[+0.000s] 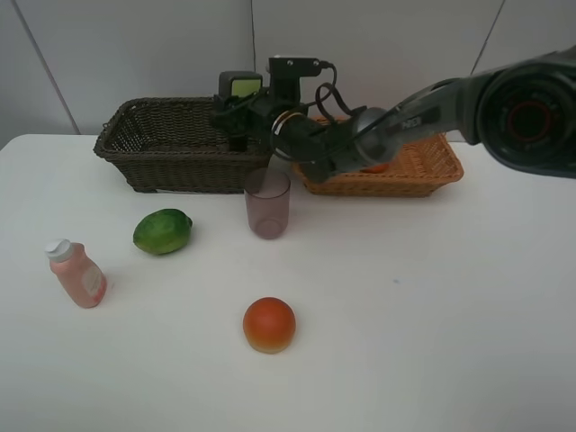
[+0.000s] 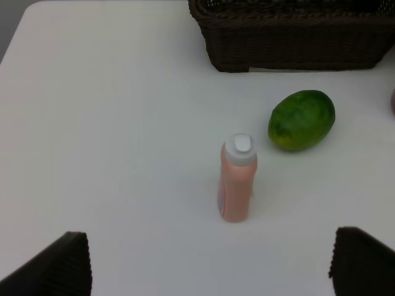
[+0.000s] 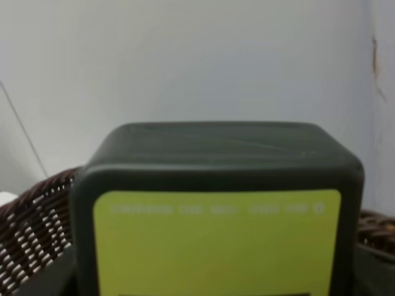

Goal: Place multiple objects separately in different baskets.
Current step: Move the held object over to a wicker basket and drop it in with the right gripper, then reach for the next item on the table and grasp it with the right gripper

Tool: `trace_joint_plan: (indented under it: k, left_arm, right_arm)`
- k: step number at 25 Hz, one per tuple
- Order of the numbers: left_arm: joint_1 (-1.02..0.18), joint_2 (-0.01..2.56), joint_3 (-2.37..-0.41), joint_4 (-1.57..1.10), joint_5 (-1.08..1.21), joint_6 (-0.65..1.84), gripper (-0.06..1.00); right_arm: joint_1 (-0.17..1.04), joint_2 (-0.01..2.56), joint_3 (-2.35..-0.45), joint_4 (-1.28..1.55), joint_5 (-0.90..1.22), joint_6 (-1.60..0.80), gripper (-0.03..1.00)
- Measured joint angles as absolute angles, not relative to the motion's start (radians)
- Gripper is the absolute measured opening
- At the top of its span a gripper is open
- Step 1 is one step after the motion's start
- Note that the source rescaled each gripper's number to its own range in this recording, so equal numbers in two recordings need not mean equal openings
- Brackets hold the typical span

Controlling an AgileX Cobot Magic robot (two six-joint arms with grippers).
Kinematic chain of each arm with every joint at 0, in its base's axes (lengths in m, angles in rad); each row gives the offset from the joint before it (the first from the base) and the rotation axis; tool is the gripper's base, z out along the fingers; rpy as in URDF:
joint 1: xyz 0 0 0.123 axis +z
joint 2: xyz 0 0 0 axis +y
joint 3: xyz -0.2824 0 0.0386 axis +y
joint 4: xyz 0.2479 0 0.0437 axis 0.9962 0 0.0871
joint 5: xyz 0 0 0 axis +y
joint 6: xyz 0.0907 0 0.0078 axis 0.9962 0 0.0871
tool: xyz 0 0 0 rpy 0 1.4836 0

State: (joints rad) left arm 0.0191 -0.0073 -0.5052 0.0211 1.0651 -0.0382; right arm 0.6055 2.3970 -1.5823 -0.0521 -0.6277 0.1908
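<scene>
Bottle (image 3: 216, 185) in the right gripper (image 1: 237, 121): matt dark plastic, smooth green label. Dark basket (image 1: 171, 148) below it: rough woven wicker.

The right arm (image 1: 405, 117) reaches in low and nearly level, stretched out long toward the dark brown basket (image 1: 171, 148). Its wrist is over that basket's near right corner. The right gripper (image 1: 238, 115) hangs just above the basket's rim, jaws clamped on a dark green-labelled bottle (image 1: 243, 87) held upright. The left gripper (image 2: 213, 268) sits well back from the basket, facing it, with its dark fingertips (image 2: 62, 265) spread wide and nothing between them.
</scene>
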Motion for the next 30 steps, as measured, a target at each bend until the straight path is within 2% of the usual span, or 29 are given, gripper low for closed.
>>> trace_joint_plan:
  k: [3,5,7,10,14,19,30]
  left_arm:
    - [0.019,-0.007,-0.505,0.021,1.065,-0.038,1.0]
    - [0.019,-0.007,-0.505,0.021,1.065,-0.038,1.0]
    - [0.019,-0.007,-0.505,0.021,1.065,-0.038,1.0]
    - [0.019,-0.007,-0.505,0.021,1.065,-0.038,1.0]
    - [0.019,-0.007,-0.505,0.021,1.065,-0.038,1.0]
    - [0.019,-0.007,-0.505,0.021,1.065,-0.038,1.0]
    - [0.019,-0.007,-0.505,0.021,1.065,-0.038,1.0]
  right_arm:
    - [0.611,2.398,-1.582,-0.051,-0.623,0.191,0.11]
    - [0.614,2.398,-1.582,-0.05,-0.629,0.191,0.25]
    - [0.613,2.398,-1.583,-0.05,-0.641,0.191,0.47]
    - [0.613,2.391,-1.583,-0.05,-0.631,0.191,0.61]
    - [0.613,2.351,-1.583,-0.053,-0.556,0.191,0.65]
    - [0.613,2.251,-1.583,-0.092,-0.305,0.191,0.65]
    - [0.613,1.955,-1.583,-0.109,0.612,0.188,0.65]
